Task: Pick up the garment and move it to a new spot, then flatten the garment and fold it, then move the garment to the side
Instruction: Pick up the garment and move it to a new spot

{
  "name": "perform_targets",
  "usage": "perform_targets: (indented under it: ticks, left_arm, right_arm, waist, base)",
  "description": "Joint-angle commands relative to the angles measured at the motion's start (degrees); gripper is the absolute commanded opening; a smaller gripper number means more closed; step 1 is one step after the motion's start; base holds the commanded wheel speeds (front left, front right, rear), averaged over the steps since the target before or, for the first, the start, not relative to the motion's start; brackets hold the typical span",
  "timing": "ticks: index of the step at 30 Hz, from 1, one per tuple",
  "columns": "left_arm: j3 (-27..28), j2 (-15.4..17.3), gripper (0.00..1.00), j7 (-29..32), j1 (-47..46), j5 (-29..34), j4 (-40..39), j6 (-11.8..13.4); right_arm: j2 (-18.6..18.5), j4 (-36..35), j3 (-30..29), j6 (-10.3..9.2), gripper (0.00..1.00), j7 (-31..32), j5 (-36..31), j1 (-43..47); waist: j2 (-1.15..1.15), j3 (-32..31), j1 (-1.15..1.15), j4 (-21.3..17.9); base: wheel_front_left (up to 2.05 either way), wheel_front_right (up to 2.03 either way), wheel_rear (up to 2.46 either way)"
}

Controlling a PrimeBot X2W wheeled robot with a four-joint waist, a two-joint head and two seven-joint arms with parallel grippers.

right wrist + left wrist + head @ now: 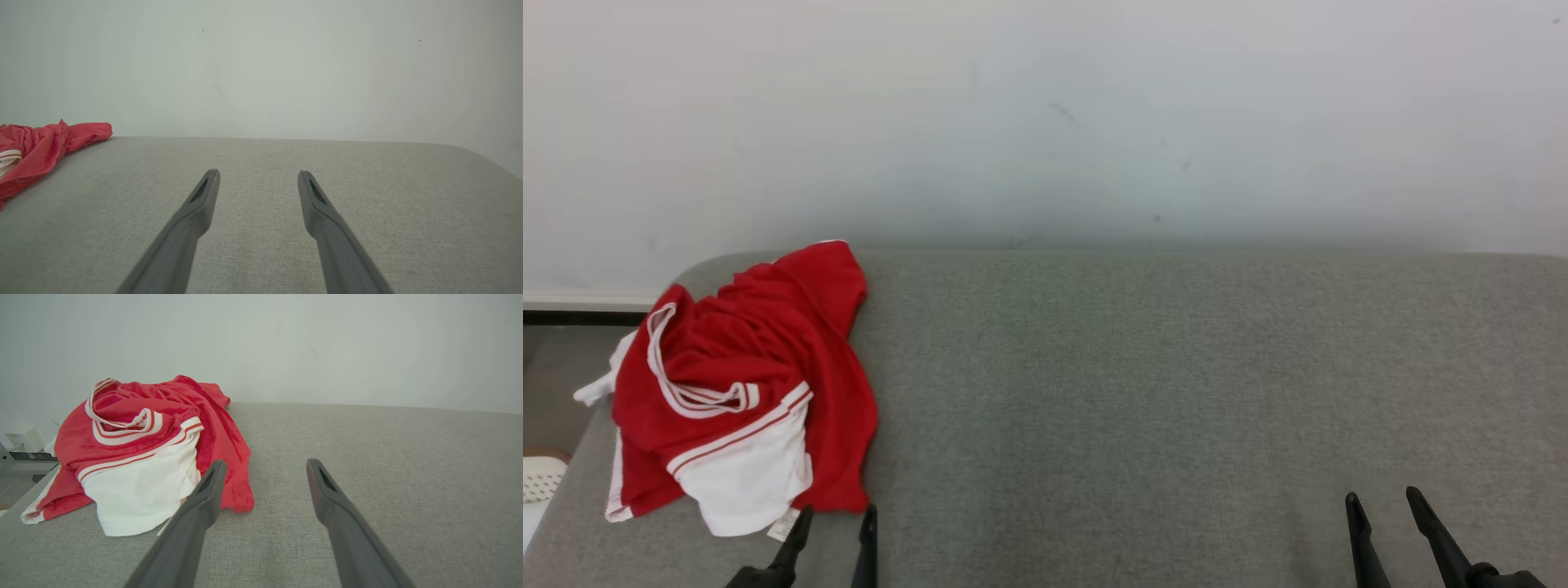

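Note:
A crumpled red garment (743,384) with white panels and white striped trim lies bunched at the left end of the grey fabric surface (1143,392). My left gripper (837,512) is open just below the garment's near edge, its fingertips almost at the white hem. In the left wrist view the garment (139,453) lies ahead and to the left of the open left gripper (265,467), whose left finger overlaps the red hem. My right gripper (1380,496) is open at the lower right over bare fabric, far from the garment. The right wrist view has the right gripper (258,175) open and a red fold of the garment (45,143) at the far left.
A pale wall (1045,122) rises right behind the grey surface. The surface's rounded left end drops off to the floor, where a white perforated object (539,478) sits. The middle and right of the surface are bare grey fabric.

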Motion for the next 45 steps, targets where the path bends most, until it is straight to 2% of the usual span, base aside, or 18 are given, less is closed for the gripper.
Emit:
perform_targets:
  ticks: [1, 12, 20, 29, 35, 40, 45]
  left_arm:
    - [0.24, 0.03, 1.0, -0.04, 0.15, -0.06, 0.22, -0.22]
    - [1.82, 0.73, 1.0, -0.04, 1.26, -0.43, 1.01, -0.92]
    - [2.73, 1.07, 1.0, -0.04, 1.88, -0.55, 1.1, -1.33]
    - [3.07, 0.8, 1.0, -0.04, 1.53, -0.8, 0.61, -1.78]
    - [3.33, 1.83, 1.0, -0.04, -2.99, -1.89, 2.09, -3.43]
    - [3.8, 4.16, 1.0, 2.09, -12.1, -3.11, 6.78, -4.83]
    - [4.82, 5.33, 1.0, 8.01, -22.83, -6.16, 11.41, -5.62]
  right_arm:
    - [-0.2, 0.28, 0.26, -0.12, 1.0, -0.18, 0.2, 0.42]
    - [0.09, 1.45, 2.4, -0.12, 1.0, -0.08, 0.71, 0.44]
    - [0.3, 2.5, 4.16, -0.12, 1.0, -0.08, 1.29, -0.2]
    - [0.26, 2.45, 4.79, -0.12, 1.0, -0.08, 1.44, -0.49]
    - [0.15, 1.9, 4.91, -0.12, 1.0, -0.08, 1.35, -1.0]
    - [-0.99, 0.78, 4.74, -0.12, 1.0, -0.08, 0.86, -3.17]
    - [-2.4, -0.53, 4.87, -0.12, 1.0, -0.08, 0.3, -7.26]
  waist:
    - [0.0, -0.24, 0.0, 1.81]
    - [0.0, -1.53, 0.0, 10.38]
    - [0.0, -2.28, 0.0, 13.91]
    - [0.0, -1.91, 0.0, 13.68]
    - [0.0, -0.07, 0.0, 12.08]
    - [0.0, 5.28, 0.0, 10.35]
    - [0.0, 13.1, 0.0, 8.57]
  base:
    - [0.0, 0.0, 0.0]
    - [0.0, 0.0, 0.0]
    - [0.0, 0.0, 0.0]
    - [0.0, 0.0, 0.0]
    - [0.0, 0.0, 0.0]
    - [0.0, 0.0, 0.0]
    - [0.0, 0.0, 0.0]
